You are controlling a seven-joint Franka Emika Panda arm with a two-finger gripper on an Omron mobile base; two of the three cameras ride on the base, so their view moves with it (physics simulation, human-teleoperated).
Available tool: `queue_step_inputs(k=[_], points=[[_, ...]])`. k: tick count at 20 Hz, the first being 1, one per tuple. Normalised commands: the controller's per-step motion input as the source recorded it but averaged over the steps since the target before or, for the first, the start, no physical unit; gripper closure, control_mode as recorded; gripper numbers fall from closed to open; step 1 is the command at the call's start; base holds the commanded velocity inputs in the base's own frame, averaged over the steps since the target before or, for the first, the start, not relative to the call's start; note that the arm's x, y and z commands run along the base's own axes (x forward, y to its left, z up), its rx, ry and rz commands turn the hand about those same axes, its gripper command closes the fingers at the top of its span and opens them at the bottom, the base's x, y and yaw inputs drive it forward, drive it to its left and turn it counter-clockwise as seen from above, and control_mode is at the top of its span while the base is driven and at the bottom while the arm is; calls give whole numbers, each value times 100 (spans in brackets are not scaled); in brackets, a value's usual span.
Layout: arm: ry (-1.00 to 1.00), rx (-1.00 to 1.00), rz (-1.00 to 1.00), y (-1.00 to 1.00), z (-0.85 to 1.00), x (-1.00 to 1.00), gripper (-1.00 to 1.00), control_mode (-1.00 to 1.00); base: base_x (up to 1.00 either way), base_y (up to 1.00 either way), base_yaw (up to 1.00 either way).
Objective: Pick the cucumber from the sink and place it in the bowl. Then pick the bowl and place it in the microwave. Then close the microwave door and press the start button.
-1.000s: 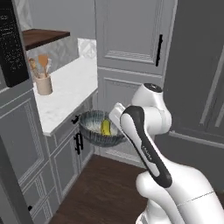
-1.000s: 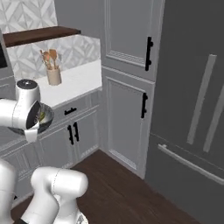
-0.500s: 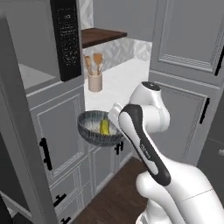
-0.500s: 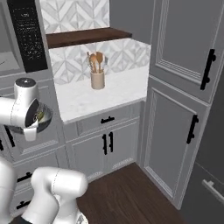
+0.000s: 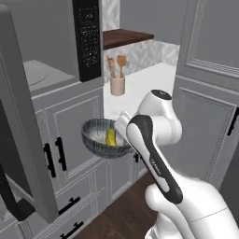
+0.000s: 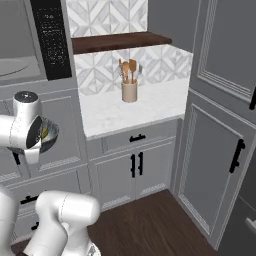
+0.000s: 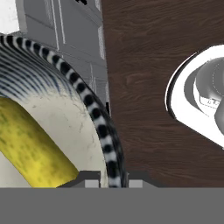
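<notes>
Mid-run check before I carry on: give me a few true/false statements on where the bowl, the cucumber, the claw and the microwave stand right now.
1. The cucumber lies inside the bowl. True.
2. The bowl sits inside the microwave. False: it is held in the air below and in front of the opening.
3. The microwave door is open. True.
4. The claw is open and apart from the bowl. False: it is shut on the bowl's rim.
5. The utensil jar stands on the floor. False: it stands on the white counter.
</notes>
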Motion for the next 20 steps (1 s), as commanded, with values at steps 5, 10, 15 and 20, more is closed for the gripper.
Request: queue_step_inputs(k=[5,10,15,20], points=[[0,0,0,0,0,0,100,100,-13,0,42],[0,0,0,0,0,0,100,100,6,6,50],[0,0,0,0,0,0,100,100,32,11,51],[0,0,0,0,0,0,100,100,60,-2,41]])
